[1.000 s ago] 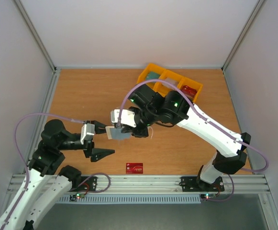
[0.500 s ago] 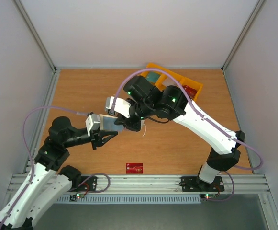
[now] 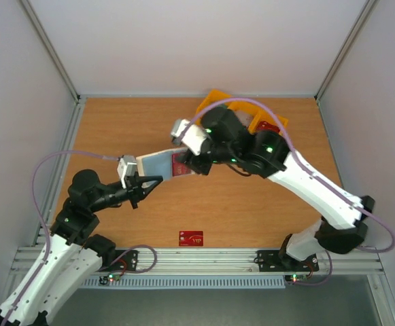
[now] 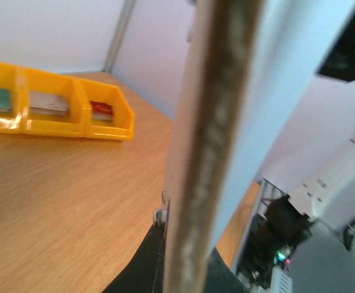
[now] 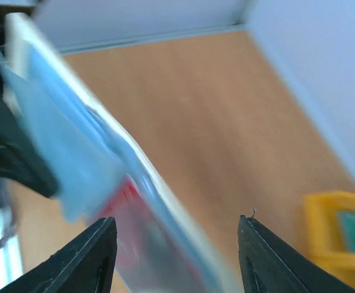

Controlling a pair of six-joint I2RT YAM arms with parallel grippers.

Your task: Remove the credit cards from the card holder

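Observation:
The card holder [image 3: 160, 163] hangs above the table, unfolded, its pale grey-blue inside facing up. My left gripper [image 3: 147, 180] is shut on its left end; in the left wrist view the card holder [image 4: 209, 152] runs edge-on straight out of the closed jaws. A red credit card [image 3: 182, 165] shows at the holder's right end. My right gripper [image 3: 192, 166] is open there, and in the right wrist view the card holder [image 5: 85, 140] with the red credit card [image 5: 125, 241] lies between the spread fingers [image 5: 101, 247]. Another red credit card [image 3: 191, 238] lies on the table near the front edge.
A yellow three-compartment bin [image 3: 214, 100] stands at the back right, partly hidden by the right arm; the same bin [image 4: 55, 110] holds small items in each compartment. The metal rail [image 3: 204, 258] runs along the near edge.
My left gripper closed on the holder's left end. My right gripper opened and shifted back and right, and the holder now lies stretched open between the two grippers.

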